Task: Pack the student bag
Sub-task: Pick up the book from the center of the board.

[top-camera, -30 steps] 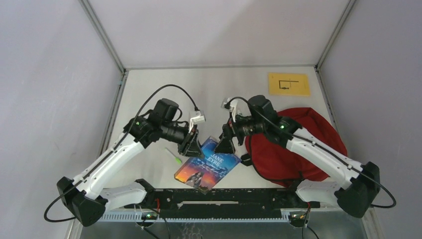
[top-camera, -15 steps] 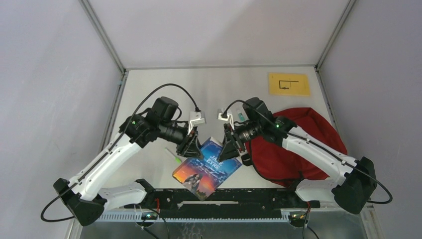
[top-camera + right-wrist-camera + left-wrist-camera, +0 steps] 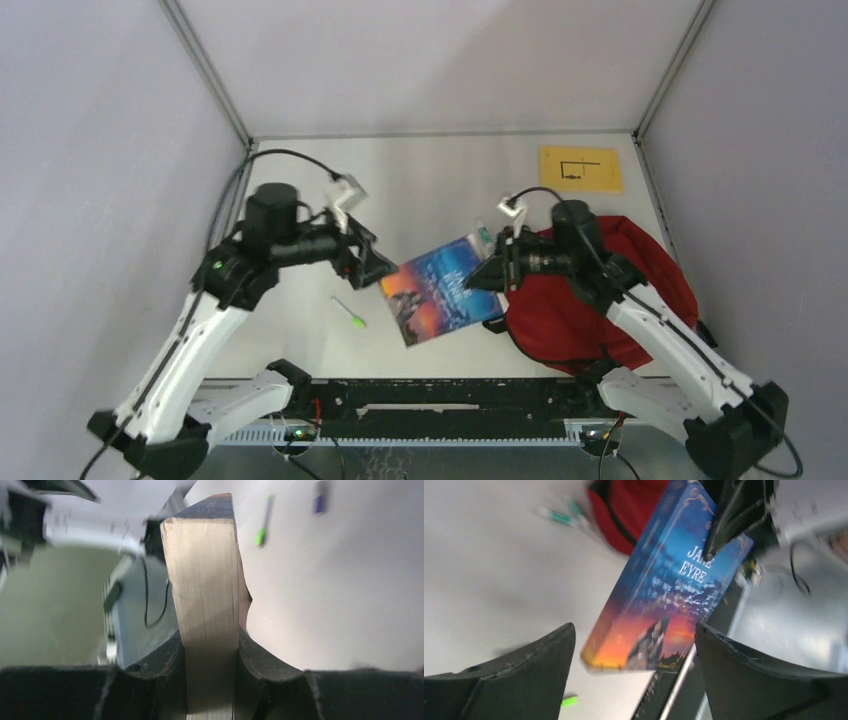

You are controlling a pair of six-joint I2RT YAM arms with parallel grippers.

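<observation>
Red soft fabric student bag (image 3: 555,325), glossy rectangular paperback (image 3: 445,290)

White letters on the cover of the book (image 3: 659,605) read "JANE EYRE". The smaller script beneath the title is too blurred to read.

Student bag (image 3: 556,325): soft red fabric backpack, black trim along the edge. Lies slumped and crumpled on the table (image 3: 430,180), right side, toward the near edge. Rounded outline. Whether the zip is open cannot be told.
</observation>
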